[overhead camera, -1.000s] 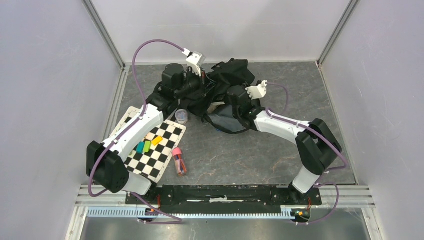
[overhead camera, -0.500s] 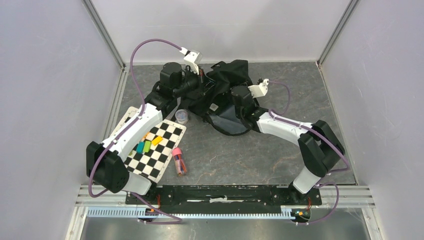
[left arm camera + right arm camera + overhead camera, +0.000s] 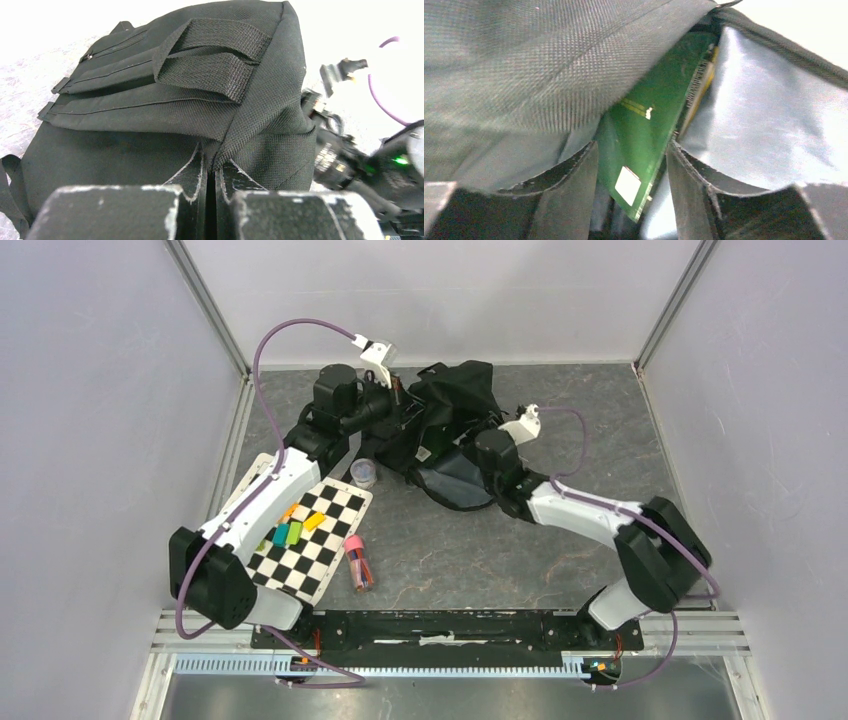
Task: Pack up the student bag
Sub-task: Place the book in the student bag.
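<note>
Left wrist, left gripper (image 3: pixel 212 169) clenched on student bag (image 3: pixel 150 107) edge, right gripper (image 3: pixel 631 150) released around green book (image 3: pixel 651 112)

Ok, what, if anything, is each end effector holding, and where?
Left end effector pinches the student bag by a fabric fold. Right end effector stands open around a green booklet, apparently not gripping.

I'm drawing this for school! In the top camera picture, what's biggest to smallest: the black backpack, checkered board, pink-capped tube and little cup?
1. The black backpack, crumpled and partly hidden.
2. The checkered board, close behind.
3. The pink-capped tube, longer than the cup.
4. The little clear cup, rounder.
</note>
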Robot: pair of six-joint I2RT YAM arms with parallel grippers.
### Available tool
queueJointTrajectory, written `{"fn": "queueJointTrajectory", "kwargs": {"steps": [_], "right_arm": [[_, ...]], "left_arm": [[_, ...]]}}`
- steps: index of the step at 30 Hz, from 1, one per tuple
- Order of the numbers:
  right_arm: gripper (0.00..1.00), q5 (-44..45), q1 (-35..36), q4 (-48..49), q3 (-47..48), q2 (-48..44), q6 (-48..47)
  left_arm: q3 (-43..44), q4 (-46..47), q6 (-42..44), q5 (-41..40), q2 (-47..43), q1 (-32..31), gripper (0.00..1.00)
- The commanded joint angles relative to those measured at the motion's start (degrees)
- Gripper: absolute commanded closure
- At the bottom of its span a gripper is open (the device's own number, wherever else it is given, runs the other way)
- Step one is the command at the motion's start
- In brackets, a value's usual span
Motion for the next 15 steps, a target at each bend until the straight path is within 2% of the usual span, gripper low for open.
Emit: {"fn": "queueJointTrajectory", "kwargs": {"steps": [1, 4, 8, 10, 15], "right_arm": [[0.36, 1.3, 1.1, 4.2, -9.6, -11.6, -10.8], [0.19, -0.2, 1.2, 6.8, -18.1, -19.8, -17.6], [0.02, -3.1, -2.4, 0.9, -24.4, -29.0, -29.3], [0.02, -8.2, -6.3, -2.0, -25.7, -31.9, -34.6], [0.02, -29.7, -18.6, -5.4, -26.3, -32.4, -39.3]], "left_arm": [[-0.2, 2.5, -1.6, 1.6, -4.3, 1.1, 0.92], [-1.1, 2.5, -2.6, 0.1, -4.6, 1.4, 0.92], [-1.5, 0.8, -3.3, -1.1, -5.4, 1.8, 0.92], [-1.5, 0.4, -3.3, -1.0, -5.7, 2.0, 0.93], [-0.8, -0.8, -3.3, -0.1, -5.2, 2.2, 0.92]]}}
